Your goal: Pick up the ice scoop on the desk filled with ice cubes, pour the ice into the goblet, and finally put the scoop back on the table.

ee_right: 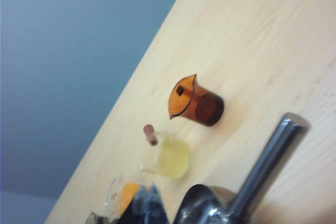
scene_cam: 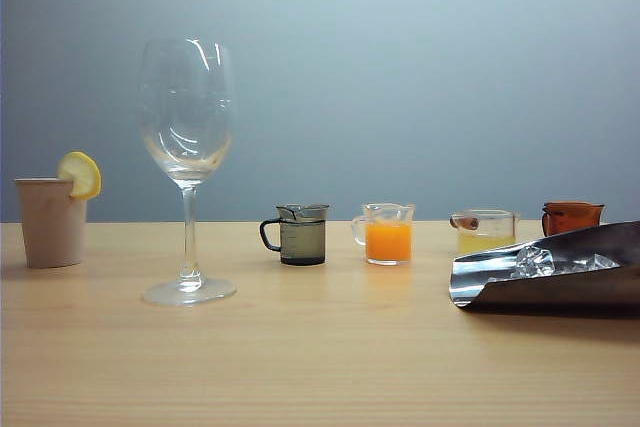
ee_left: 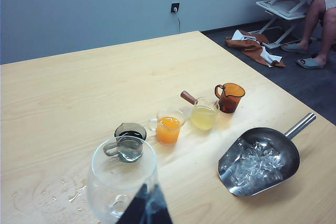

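The shiny ice scoop (scene_cam: 560, 282) lies on the light-wood desk (scene_cam: 320, 357) at the right, with ice cubes (scene_cam: 535, 261) piled in its bowl. The left wrist view shows the same scoop (ee_left: 278, 150) and ice cubes (ee_left: 254, 162). At the left stands the tall clear goblet (scene_cam: 187, 137), upright and empty. No gripper shows in the exterior view. My left gripper (ee_left: 150, 187) hangs shut above the goblet (ee_left: 105, 192), holding nothing. My right gripper (ee_right: 148, 187) is shut and empty, beside the scoop (ee_right: 265, 161) and apart from its handle.
A beige cup with a lemon slice (scene_cam: 50, 219) stands at far left. Behind the scoop runs a row of small jugs: dark (scene_cam: 300, 235), orange (scene_cam: 388, 234), yellow (scene_cam: 485, 230), amber (scene_cam: 571, 217). Water drops (ee_left: 58, 192) lie near the goblet. A seated person (ee_left: 320, 19) is beyond the table.
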### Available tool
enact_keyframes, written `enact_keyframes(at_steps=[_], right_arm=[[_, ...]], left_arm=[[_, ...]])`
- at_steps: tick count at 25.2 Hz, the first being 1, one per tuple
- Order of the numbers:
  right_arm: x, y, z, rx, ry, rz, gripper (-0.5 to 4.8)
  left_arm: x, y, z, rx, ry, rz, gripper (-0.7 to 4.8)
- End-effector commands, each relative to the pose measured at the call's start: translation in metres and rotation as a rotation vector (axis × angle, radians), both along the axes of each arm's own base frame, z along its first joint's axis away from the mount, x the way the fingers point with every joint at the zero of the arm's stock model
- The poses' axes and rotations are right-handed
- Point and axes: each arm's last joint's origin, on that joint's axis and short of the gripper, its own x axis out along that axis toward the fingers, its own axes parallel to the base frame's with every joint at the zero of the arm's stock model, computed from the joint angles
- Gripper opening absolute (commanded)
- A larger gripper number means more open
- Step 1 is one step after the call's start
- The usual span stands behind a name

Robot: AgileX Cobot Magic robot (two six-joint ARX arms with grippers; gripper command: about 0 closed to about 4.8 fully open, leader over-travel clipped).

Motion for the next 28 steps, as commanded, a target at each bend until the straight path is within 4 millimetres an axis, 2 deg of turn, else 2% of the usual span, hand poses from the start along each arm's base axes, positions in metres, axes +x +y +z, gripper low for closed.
enact_keyframes(at_steps=[1,3,4,5,6,7,13,17,28], right_arm=[[-0.001,-0.004,-0.011,0.074,-0.011,-0.022,-0.01],[-0.001,-0.008,-0.022,0.117,0.019,-0.019,0.09],[0.000,-0.009,-0.023,0.122,0.027,-0.016,0.64],[0.000,-0.010,-0.024,0.126,0.035,-0.020,1.70],[-0.001,-0.011,-0.025,0.129,0.038,-0.019,3.12],[-0.001,-0.012,-0.025,0.130,0.039,-0.025,3.75],[0.003,-0.015,-0.029,0.155,0.081,-0.009,3.76],[0.012,-0.017,-0.033,0.171,0.116,0.010,3.59],[0.048,-0.024,-0.048,0.205,0.158,0.085,3.68]], left_arm=[[0.000,0.000,0.002,-0.001,-0.012,0.001,-0.06],[0.000,0.000,0.002,-0.001,-0.012,0.001,-0.06],[0.000,0.000,0.002,-0.001,-0.012,0.001,-0.06],[0.000,0.000,0.002,-0.001,-0.012,0.001,-0.06],[0.000,0.000,0.002,-0.001,-0.012,0.001,-0.06],[0.000,0.000,0.002,-0.001,-0.011,0.001,-0.06],[0.002,-0.001,0.001,0.003,-0.004,0.003,-0.06],[0.004,-0.002,0.001,0.000,-0.009,0.002,-0.06],[0.006,-0.002,0.002,-0.003,-0.016,0.002,-0.06]])
